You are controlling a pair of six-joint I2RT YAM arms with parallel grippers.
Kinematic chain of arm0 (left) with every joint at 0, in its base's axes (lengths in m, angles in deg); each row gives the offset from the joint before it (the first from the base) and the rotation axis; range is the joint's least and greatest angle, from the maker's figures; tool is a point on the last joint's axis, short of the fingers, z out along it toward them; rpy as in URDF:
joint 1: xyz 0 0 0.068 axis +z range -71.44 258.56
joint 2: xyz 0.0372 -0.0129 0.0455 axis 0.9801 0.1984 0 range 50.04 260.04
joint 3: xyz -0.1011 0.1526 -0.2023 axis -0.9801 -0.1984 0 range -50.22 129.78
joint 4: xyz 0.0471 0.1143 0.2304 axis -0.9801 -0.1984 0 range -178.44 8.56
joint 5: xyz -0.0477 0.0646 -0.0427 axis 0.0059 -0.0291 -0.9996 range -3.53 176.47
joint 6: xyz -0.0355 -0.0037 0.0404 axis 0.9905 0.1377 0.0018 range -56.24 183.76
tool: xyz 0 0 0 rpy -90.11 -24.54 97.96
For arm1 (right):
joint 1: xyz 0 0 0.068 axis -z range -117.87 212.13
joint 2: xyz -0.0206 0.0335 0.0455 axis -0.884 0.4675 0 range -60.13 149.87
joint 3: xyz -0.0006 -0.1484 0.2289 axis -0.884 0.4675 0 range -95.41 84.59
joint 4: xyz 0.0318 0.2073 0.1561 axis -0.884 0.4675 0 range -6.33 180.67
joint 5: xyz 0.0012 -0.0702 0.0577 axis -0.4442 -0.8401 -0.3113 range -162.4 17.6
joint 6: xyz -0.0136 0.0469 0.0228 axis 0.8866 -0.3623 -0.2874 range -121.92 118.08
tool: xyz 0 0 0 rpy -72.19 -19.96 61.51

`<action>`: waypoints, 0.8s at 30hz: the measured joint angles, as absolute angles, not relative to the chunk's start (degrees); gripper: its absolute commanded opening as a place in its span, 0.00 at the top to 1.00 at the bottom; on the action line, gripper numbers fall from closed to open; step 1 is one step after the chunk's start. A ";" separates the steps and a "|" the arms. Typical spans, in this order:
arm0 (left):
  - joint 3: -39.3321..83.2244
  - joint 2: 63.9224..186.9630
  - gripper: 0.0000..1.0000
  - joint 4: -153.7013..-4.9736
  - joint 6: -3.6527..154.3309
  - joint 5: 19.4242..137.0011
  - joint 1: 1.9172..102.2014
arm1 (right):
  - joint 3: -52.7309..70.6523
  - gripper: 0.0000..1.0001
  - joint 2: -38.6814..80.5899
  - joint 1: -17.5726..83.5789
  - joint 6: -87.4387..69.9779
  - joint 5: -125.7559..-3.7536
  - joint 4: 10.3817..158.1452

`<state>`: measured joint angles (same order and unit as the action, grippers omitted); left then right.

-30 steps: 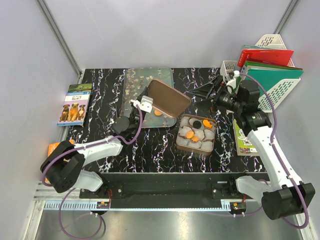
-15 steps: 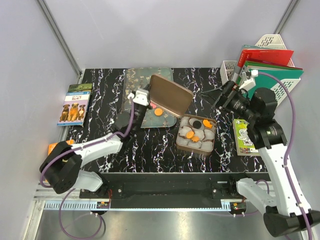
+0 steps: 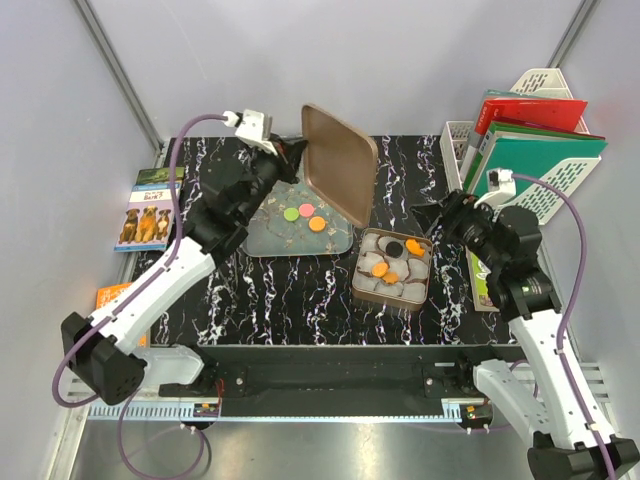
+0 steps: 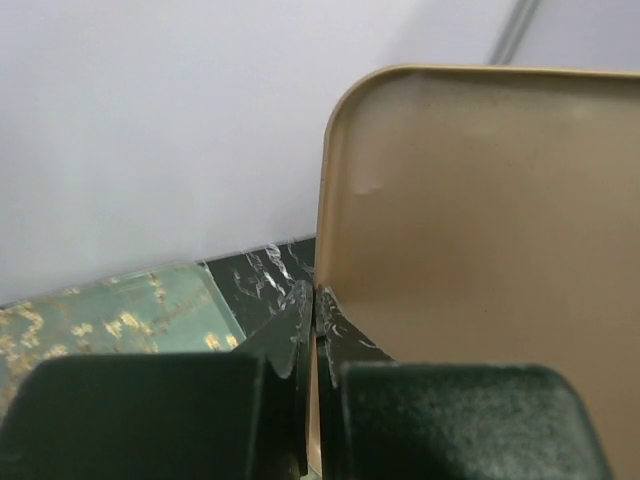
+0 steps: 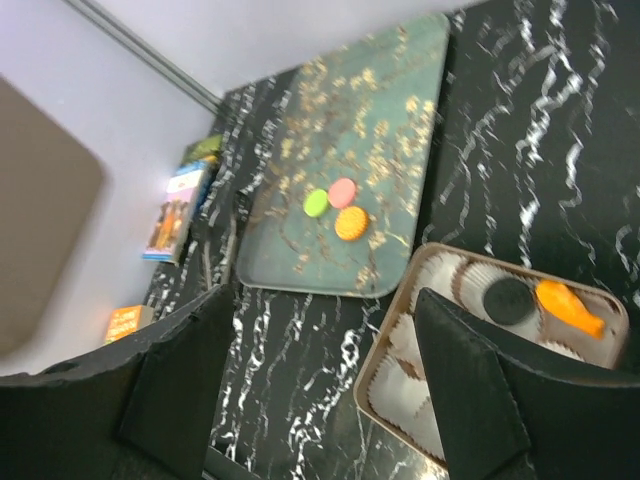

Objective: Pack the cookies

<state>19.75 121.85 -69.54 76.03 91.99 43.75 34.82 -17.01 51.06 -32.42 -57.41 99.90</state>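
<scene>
My left gripper [image 3: 297, 152] is shut on the left edge of the rose-gold tin lid [image 3: 340, 165] and holds it tilted up in the air above the back of the table. In the left wrist view the fingers [image 4: 300, 325] pinch the lid [image 4: 480, 220]. A green cookie [image 3: 289, 213], a pink one [image 3: 306, 209] and an orange one [image 3: 316, 224] lie on the green tray [image 3: 262, 238]. The open tin [image 3: 357, 270] holds white wrappers, a dark brown cookie [image 3: 394, 247] and orange cookies [image 3: 380, 268]. My right gripper [image 3: 430, 215] is open and empty, in the air right of the tin [image 5: 400, 330].
A book with dogs on it [image 3: 148, 208] and an orange packet [image 3: 110, 296] lie at the left. A white rack with folders [image 3: 535, 140] and a small white basket [image 3: 458, 135] stand at the back right. A green booklet [image 3: 487, 275] lies beside the tin.
My left arm has lifted the lid higher and tilted it upright, which uncovers the green and pink cookies. My right arm has drawn back toward the near right.
</scene>
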 measured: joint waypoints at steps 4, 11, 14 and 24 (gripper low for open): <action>15.40 122.53 1.00 -65.93 74.94 88.54 43.55 | 32.11 0.21 -16.31 51.06 -32.94 -54.79 97.93; -4.31 126.96 1.00 -29.65 73.54 88.56 43.77 | 30.75 0.21 -15.27 51.06 -37.58 -48.47 95.00; -6.74 132.12 1.00 -21.83 79.57 88.95 45.74 | 30.75 0.22 -15.81 51.06 -37.51 -47.64 95.31; 10.05 149.45 1.00 -13.78 125.73 65.79 59.95 | 30.75 0.23 -20.31 51.04 -33.40 -47.62 97.32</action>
<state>10.05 149.45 -13.78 125.73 65.79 59.95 30.75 -20.31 51.04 -33.40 -47.62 97.32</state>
